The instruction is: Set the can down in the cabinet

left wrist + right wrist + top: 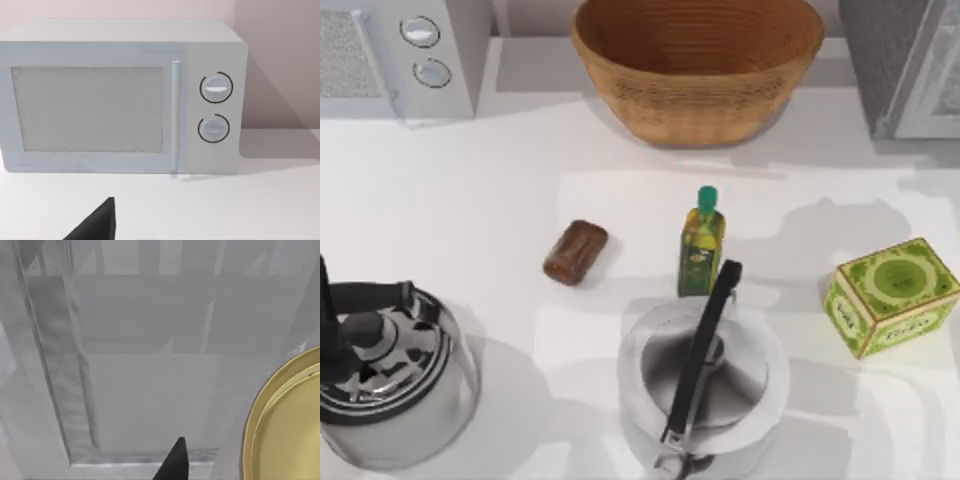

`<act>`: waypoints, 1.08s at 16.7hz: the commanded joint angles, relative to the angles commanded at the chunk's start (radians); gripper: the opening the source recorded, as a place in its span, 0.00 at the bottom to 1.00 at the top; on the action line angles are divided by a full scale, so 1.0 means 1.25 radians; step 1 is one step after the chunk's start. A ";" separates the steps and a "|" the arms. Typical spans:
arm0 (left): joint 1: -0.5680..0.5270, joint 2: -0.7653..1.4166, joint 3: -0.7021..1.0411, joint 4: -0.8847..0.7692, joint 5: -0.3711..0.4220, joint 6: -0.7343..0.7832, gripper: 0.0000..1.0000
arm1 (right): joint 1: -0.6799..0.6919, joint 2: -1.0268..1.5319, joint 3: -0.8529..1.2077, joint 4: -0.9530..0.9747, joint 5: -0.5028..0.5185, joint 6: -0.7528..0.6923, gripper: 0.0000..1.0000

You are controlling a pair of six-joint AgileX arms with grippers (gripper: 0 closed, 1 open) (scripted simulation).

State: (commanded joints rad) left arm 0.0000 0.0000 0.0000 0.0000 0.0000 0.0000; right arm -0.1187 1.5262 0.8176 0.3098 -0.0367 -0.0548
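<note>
The can (575, 252), with a round gold end, is at my right gripper, by the cabinet. The grey cabinet (910, 65) stands at the back right corner. Its pale panels and frame (150, 370) are close in front of the right wrist camera, where a dark tip of my right gripper (172, 464) pokes in at the edge. A dark tip of my left gripper (97, 225) hangs over the table, facing the microwave (125, 100).
A green-capped oil bottle (701, 243) stands right of a small brown thing on the table. A wicker basket (696, 65) sits at the back centre and the microwave (400, 55) at the back left. Two steel kettles (390, 370) (705, 385) line the front. A green box (890, 295) sits right.
</note>
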 joint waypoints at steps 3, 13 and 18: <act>0.000 0.000 0.000 0.000 0.000 0.000 1.00 | 0.007 -0.062 -0.011 -0.111 -0.022 0.004 0.00; 0.000 0.000 0.000 0.000 0.000 0.000 1.00 | 0.004 -0.119 -0.048 -0.150 -0.039 0.018 0.00; 0.000 0.000 0.000 0.000 0.000 0.000 1.00 | 0.015 -0.245 -0.139 -0.176 -0.034 0.031 0.00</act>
State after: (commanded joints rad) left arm 0.0000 0.0000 0.0000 0.0000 0.0000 0.0000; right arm -0.0996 1.2196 0.6442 0.0897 -0.0786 -0.0157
